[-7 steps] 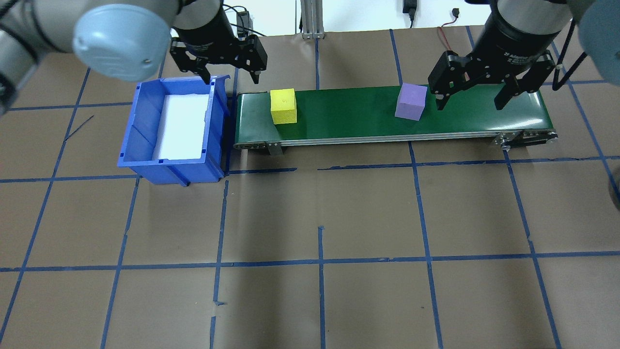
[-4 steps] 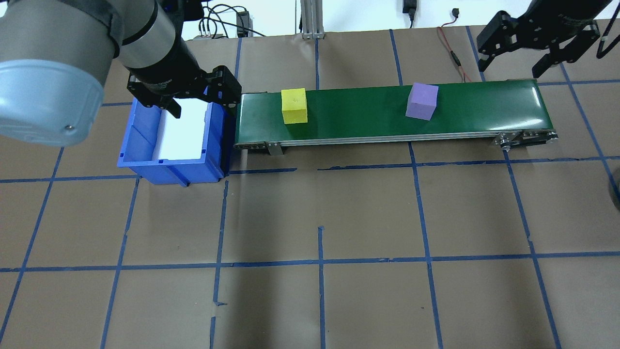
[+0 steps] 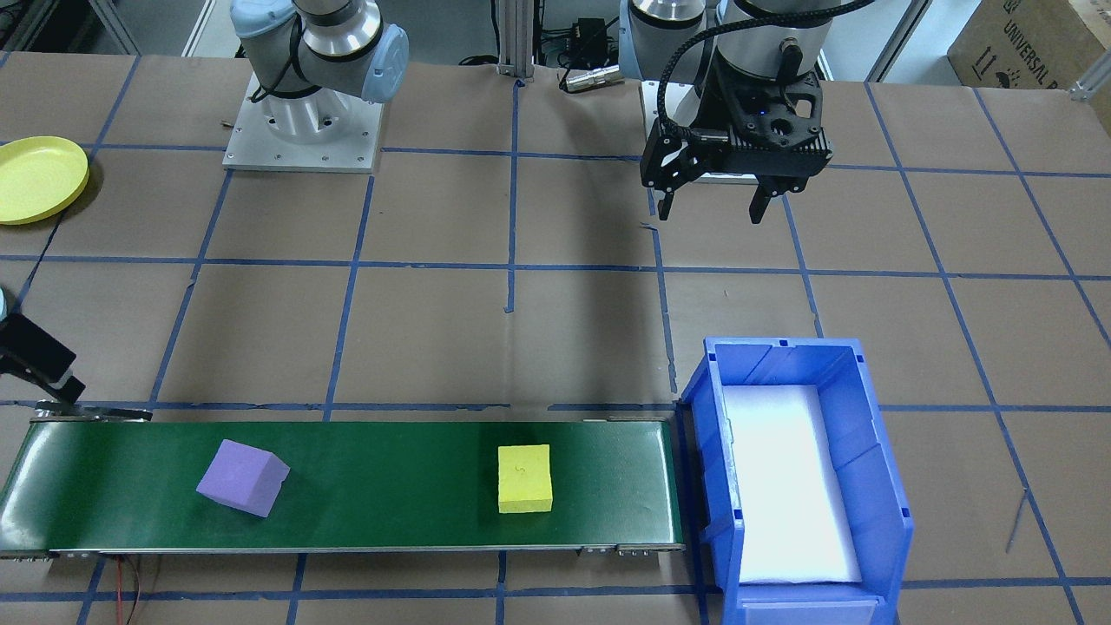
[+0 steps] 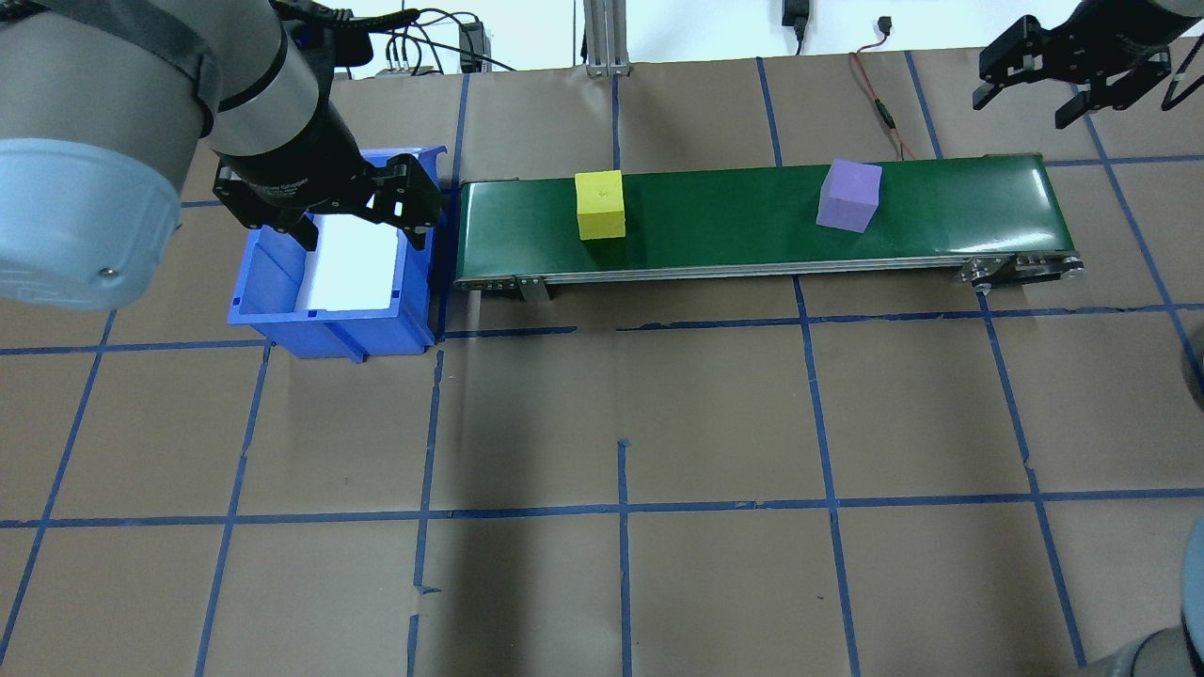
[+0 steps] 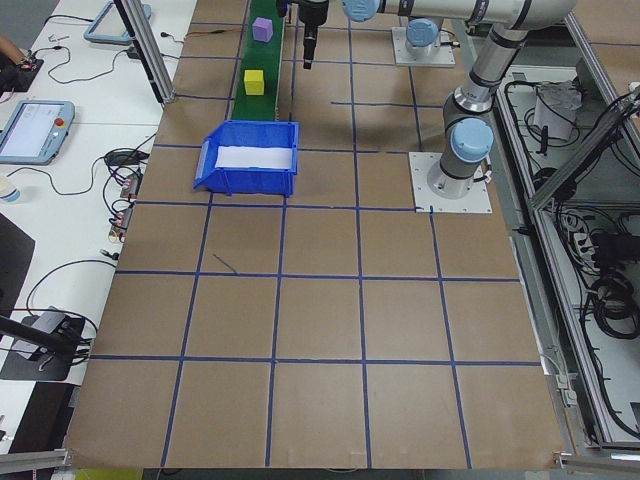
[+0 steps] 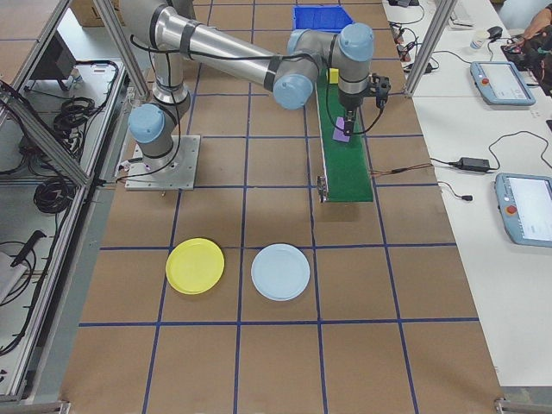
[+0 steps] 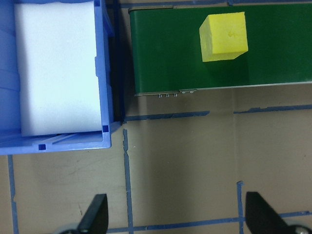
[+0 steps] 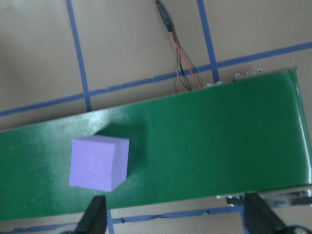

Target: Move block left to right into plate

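Right claw (image 4: 1071, 86) cropped at frame edge, plates (image 6: 195, 265) unseen overhead

A conveyor (image 4: 752, 221) runs along the surface's (image 4: 621, 423) far edge, one block (image 4: 600, 205) near its left end, another block (image 4: 848, 196) toward its right end. A bin (image 4: 334, 254) sits at its left end. Two plates (image 6: 195, 266) (image 6: 280, 272) lie side by side beyond its right end.

**Both grippers raised, fingers spread**

The left gripper (image 4: 324, 224) hangs above the table near the blue bin (image 4: 273, 310), jaws wide apart and holding nothing. The right gripper (image 4: 1070, 94) is high near the conveyor's (image 4: 752, 240) right end, jaws likewise parted.
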